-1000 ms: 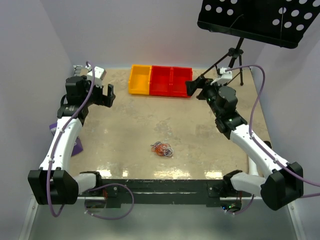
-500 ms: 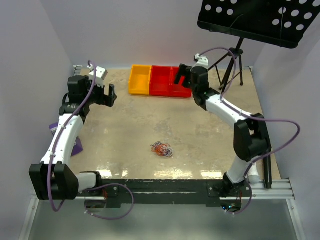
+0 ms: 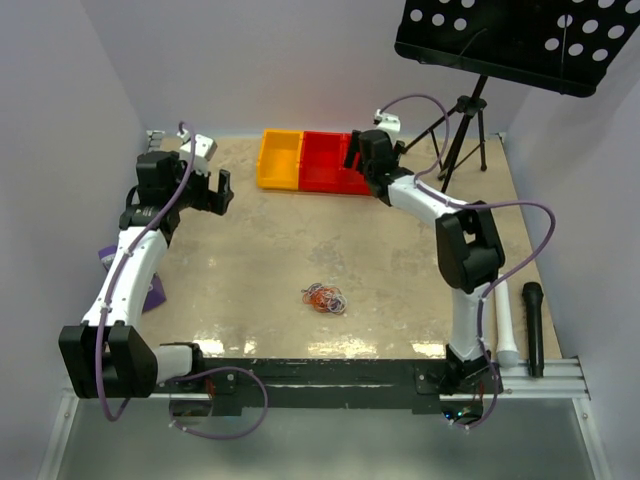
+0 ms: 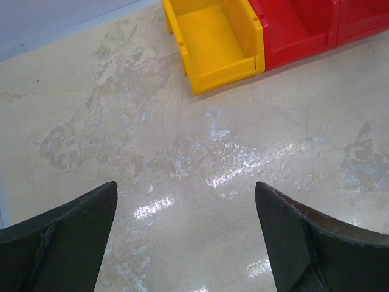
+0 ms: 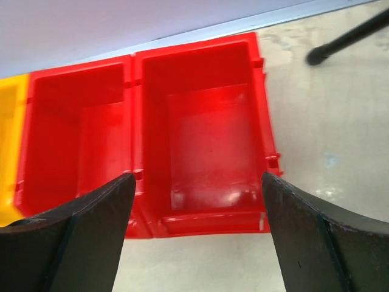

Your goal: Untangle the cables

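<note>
1. Where the two arms are bolted along its near edge, the pale, mottled counter point(image 3: 260, 250) is seen to be enclosed by plain walls on three sides.
2. Beyond the far right corner, a black perforated music stand point(image 3: 510, 35) is carried on a tripod point(image 3: 465, 130); one tripod foot is caught at the top of the right wrist view.
3. The left pincer point(image 3: 218, 190) is held above the far left part of the counter. Its fingers point(image 4: 67, 237) are spread wide in its wrist view, and only bare counter is seen between them.
4. The right pincer point(image 3: 353, 152) is stretched out to the far edge, over the red bins point(image 3: 325, 165). Its fingers point(image 5: 79, 237) are set wide apart with nothing gripped, and the right-hand red bin point(image 5: 209, 134) is framed between them.
5. A yellow bin point(image 3: 280, 160) is placed touching the left side of the red ones, all in one row against the back wall.
6. The cables point(image 3: 325, 297) are left as one small tangle of orange-red, white and dark loops near the middle of the counter, toward the near edge, well apart from both pincers and from the bins.
</note>
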`<control>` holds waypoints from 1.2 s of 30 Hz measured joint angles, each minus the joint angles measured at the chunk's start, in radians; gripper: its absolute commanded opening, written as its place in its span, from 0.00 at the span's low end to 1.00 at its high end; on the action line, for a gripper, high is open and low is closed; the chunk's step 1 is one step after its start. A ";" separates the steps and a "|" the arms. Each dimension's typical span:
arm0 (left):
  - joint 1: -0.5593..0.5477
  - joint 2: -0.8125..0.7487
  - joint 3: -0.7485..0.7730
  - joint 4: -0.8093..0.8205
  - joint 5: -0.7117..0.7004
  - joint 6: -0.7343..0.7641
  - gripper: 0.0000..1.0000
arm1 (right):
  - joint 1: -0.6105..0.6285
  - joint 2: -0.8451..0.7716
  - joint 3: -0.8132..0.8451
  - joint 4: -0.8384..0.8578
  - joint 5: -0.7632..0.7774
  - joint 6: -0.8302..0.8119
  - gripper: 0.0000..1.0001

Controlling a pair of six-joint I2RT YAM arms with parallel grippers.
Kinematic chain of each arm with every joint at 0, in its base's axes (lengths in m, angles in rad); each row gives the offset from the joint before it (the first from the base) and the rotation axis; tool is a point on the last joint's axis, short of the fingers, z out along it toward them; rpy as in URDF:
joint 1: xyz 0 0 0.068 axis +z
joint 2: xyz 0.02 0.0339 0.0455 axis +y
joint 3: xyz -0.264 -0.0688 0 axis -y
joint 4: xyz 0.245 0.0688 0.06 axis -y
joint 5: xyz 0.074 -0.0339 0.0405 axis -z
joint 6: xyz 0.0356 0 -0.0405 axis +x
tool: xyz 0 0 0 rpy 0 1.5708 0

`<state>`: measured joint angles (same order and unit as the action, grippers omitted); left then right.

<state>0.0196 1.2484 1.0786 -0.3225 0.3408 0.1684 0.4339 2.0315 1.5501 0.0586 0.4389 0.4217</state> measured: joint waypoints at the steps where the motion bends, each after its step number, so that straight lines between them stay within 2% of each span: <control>1: 0.000 0.000 -0.001 0.000 0.000 0.002 1.00 | 0.000 0.004 0.000 -0.005 0.021 0.000 0.87; 6: 0.000 0.015 -0.005 0.002 0.000 0.008 1.00 | -0.006 0.028 0.028 -0.039 0.071 -0.004 0.79; 16: 0.000 0.039 -0.014 0.003 -0.001 0.013 1.00 | -0.056 0.077 0.044 -0.086 0.070 -0.002 0.74; 20: 0.000 0.039 -0.019 0.010 0.000 0.018 1.00 | -0.066 0.105 0.044 -0.097 0.066 -0.002 0.59; 29: 0.000 0.039 -0.027 0.010 0.000 0.018 1.00 | -0.068 0.148 0.041 -0.114 0.045 -0.003 0.17; 33: 0.000 0.039 -0.028 0.006 0.000 0.019 1.00 | -0.064 0.111 -0.031 -0.069 0.036 -0.004 0.06; 36: 0.000 0.036 -0.028 0.000 0.000 0.018 1.00 | -0.056 0.036 -0.144 -0.044 0.040 0.001 0.02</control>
<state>0.0196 1.2842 1.0508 -0.3225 0.3405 0.1867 0.3775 2.0678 1.4063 0.0147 0.4789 0.4229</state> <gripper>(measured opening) 0.997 0.187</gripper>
